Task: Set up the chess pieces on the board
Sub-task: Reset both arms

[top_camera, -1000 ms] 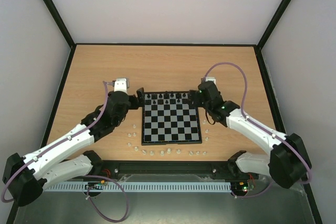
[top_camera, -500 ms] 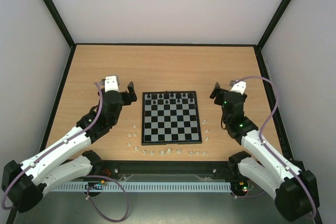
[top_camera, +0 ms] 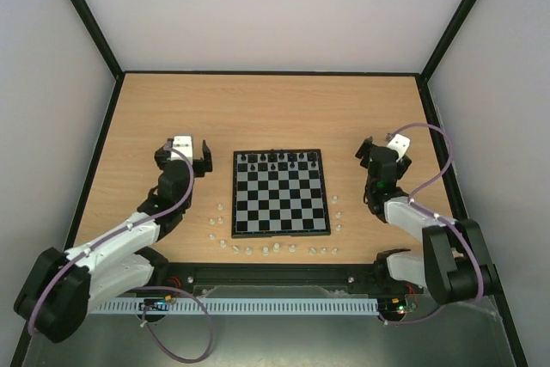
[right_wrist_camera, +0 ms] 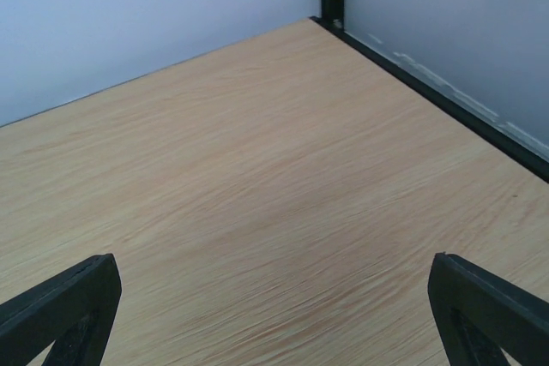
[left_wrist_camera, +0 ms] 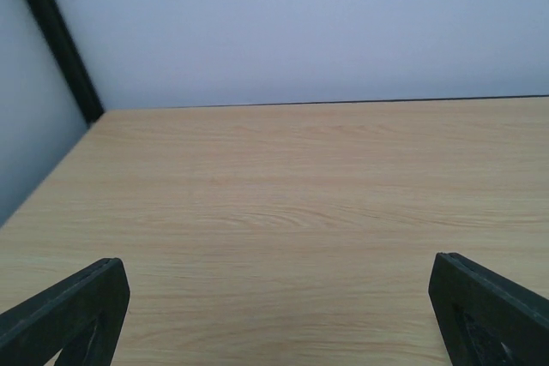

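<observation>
Top external: board [top_camera: 280, 205] centred on the wooden surface [top_camera: 275, 109], chess pieces [top_camera: 275, 159] lined along its far rank, small white pieces [top_camera: 265, 250] scattered off the board by its near and side edges. Just left of the far left corner, left end effector [top_camera: 184, 157] spread wide, gripping nothing; right end effector [top_camera: 382, 154] likewise spread and empty, right of the board.

Left wrist: fingers [left_wrist_camera: 69, 315] far apart over plain wood.

Right wrist: fingers [right_wrist_camera: 489, 315] parted over wood, near the far right corner.
</observation>
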Robot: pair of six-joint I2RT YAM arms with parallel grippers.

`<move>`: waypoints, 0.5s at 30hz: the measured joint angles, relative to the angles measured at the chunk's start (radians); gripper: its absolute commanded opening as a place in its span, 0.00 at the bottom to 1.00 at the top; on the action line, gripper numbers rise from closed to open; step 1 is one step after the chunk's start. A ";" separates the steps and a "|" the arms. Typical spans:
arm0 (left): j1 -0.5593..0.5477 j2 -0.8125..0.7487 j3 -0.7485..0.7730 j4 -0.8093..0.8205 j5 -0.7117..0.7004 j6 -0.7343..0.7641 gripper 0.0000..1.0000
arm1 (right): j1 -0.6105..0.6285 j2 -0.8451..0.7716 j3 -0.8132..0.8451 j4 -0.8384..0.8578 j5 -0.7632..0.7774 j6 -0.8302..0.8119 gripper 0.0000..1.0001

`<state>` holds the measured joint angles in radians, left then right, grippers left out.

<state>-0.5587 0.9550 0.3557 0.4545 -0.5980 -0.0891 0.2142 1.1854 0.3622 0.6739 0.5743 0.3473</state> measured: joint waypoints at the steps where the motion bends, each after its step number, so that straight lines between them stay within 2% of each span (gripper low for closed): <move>1: 0.034 0.018 -0.015 0.039 0.016 0.009 0.99 | -0.017 0.031 -0.002 0.030 0.007 -0.001 0.99; 6: 0.217 0.189 -0.031 0.207 0.085 0.021 0.99 | -0.060 0.090 -0.037 0.148 0.011 -0.024 0.99; 15: 0.409 0.339 -0.027 0.364 0.222 0.009 0.99 | -0.084 0.090 -0.110 0.303 0.006 -0.082 0.99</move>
<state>-0.1501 1.2942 0.3283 0.8181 -0.3763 -0.0803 0.1303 1.2755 0.2523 0.9764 0.5800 0.2649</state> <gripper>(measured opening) 0.990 0.986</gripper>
